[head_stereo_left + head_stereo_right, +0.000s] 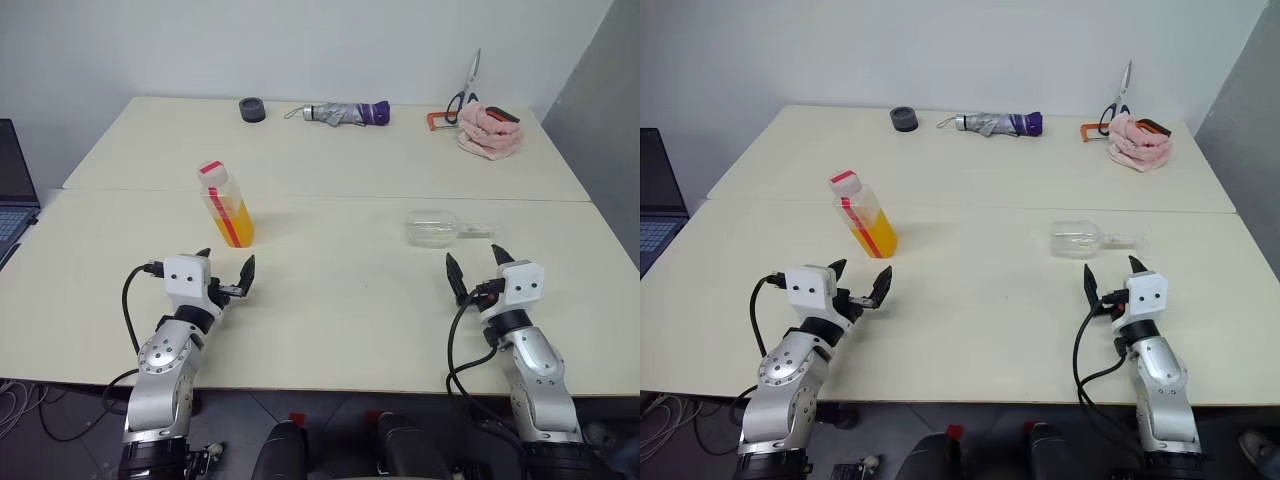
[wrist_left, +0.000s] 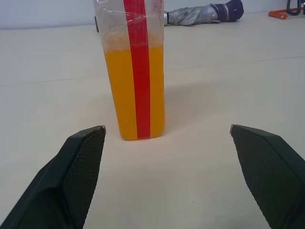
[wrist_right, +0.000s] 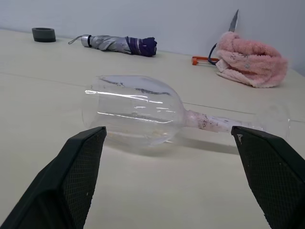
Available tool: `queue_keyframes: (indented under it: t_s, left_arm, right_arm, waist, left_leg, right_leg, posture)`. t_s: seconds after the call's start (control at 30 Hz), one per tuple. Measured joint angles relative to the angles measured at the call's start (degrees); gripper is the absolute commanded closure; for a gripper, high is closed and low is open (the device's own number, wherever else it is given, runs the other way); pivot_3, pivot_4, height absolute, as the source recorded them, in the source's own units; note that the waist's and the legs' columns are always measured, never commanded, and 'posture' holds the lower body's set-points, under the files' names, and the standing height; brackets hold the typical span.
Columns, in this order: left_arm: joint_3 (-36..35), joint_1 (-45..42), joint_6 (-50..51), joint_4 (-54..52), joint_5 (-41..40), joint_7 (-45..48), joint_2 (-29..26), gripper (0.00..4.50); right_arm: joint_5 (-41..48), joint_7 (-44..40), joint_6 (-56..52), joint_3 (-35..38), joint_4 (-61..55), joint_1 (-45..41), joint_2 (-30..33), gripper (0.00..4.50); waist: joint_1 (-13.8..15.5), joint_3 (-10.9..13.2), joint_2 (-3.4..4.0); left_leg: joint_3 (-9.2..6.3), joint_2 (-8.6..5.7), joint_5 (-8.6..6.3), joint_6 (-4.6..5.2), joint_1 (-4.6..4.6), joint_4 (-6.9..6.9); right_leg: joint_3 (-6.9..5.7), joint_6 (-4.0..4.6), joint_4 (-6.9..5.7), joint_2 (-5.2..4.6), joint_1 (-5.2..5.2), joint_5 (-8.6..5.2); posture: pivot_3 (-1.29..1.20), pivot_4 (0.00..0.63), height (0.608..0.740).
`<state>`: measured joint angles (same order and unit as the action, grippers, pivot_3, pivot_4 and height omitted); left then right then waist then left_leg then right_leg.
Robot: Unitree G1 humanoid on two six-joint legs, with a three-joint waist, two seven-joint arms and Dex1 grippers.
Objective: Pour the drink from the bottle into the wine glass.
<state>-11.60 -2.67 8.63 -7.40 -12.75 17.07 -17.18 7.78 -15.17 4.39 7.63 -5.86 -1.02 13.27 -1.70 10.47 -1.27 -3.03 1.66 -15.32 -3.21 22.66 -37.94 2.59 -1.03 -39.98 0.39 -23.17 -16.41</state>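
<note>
The bottle stands upright on the table, left of centre, about half full of the orange drink, with a red label strip and a red-and-white cap. My left gripper is open just in front of it, a short gap away. The wine glass lies on its side at the right, bowl toward the left, foot toward the right. My right gripper is open a little nearer than the glass, not touching it. In the right wrist view the glass lies across between the fingers.
Along the far edge of the table lie a black tape roll, a folded grey-and-purple umbrella, scissors with an orange tool and a pink cloth. A laptop sits at the far left.
</note>
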Motion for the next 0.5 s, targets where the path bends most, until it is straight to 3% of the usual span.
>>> queue_keyframes:
  t_s: [0.2,0.5]
  left_arm:
    - [-0.2,0.0,-0.6,0.0,-0.2,-0.2,0.1,0.01]
    - [-0.5,-3.5,2.5,0.3,-0.5,-0.1,-2.4,0.01]
  right_arm:
    - [0.8,-5.2,-1.0,-2.0,-0.7,0.0,2.6,0.0]
    - [11.1,-20.1,-15.3,-9.4,-13.3,-3.4,11.2,0.0]
  waist:
    - [0.0,0.0,0.0]
    - [0.0,0.0,-0.01]
  left_leg:
    - [0.0,0.0,0.0,0.0,0.0,0.0]
    - [-0.05,-0.01,0.0,0.0,0.01,-0.03]
  right_leg:
    - [0.0,0.0,0.0,0.0,0.0,0.0]
    - [-0.06,-0.01,0.0,0.01,0.03,0.0]
  posture:
    - [0.0,0.15,0.74]
    - [0.0,0.15,0.74]
